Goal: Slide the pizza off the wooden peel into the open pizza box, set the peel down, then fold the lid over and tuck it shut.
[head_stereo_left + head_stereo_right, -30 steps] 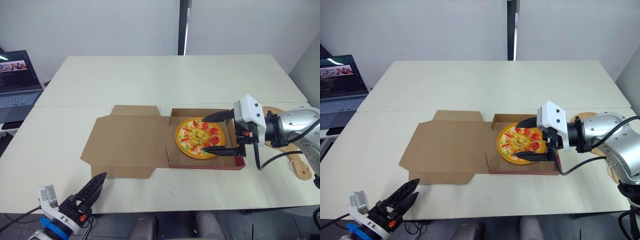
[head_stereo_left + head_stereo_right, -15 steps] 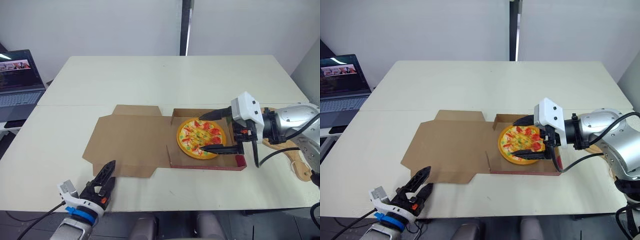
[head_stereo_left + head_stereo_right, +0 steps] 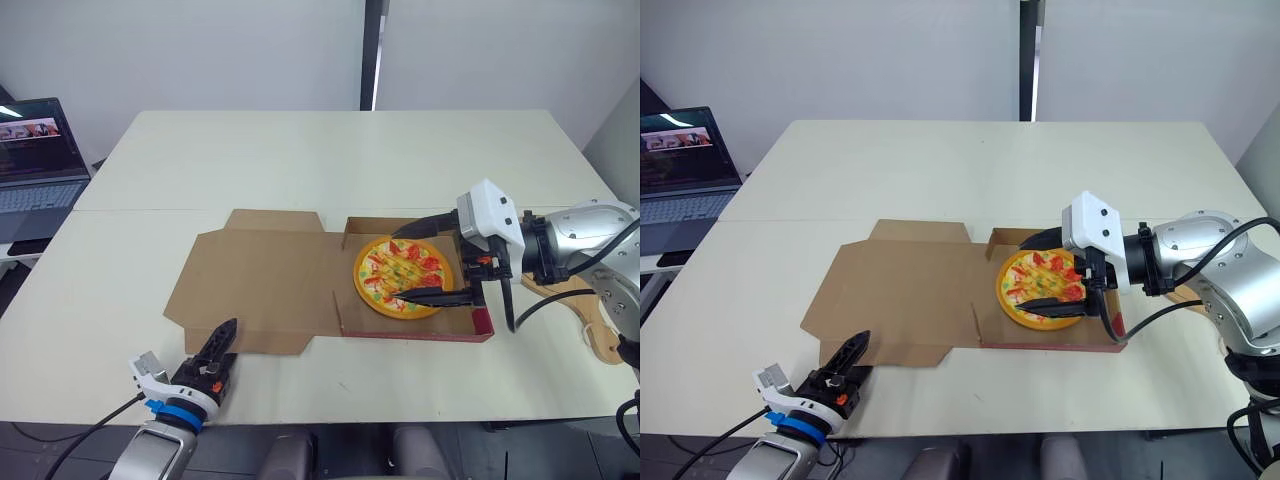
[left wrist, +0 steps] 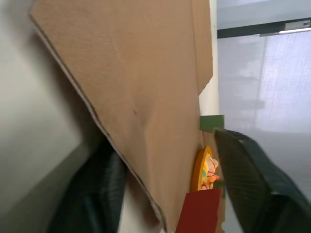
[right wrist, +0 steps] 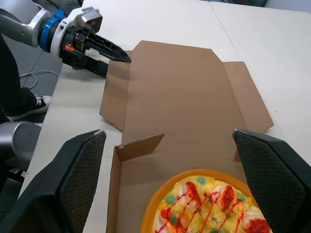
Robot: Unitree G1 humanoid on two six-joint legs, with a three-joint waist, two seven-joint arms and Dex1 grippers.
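Note:
The pizza (image 3: 403,277) lies in the tray of the cardboard box (image 3: 410,332). The box lid (image 3: 255,290) is spread flat on the table to the tray's left. My right gripper (image 3: 393,266) hovers open well above the pizza, one finger on each side of it. The wooden peel (image 3: 598,335) rests on the table at the far right, partly behind my right arm. My left gripper (image 3: 222,362) is open at the lid's near left edge. In the left wrist view that edge (image 4: 146,184) runs between its fingers (image 4: 252,179). The right wrist view shows the left gripper (image 5: 109,58) beside the lid.
A laptop (image 3: 30,155) stands on a side surface at the far left. Bare tabletop (image 3: 330,160) stretches behind the box. The table's front edge (image 3: 380,415) runs just behind my left gripper.
My left arm has reached forward to the lid's near left edge. My right gripper has drifted slightly left over the pizza.

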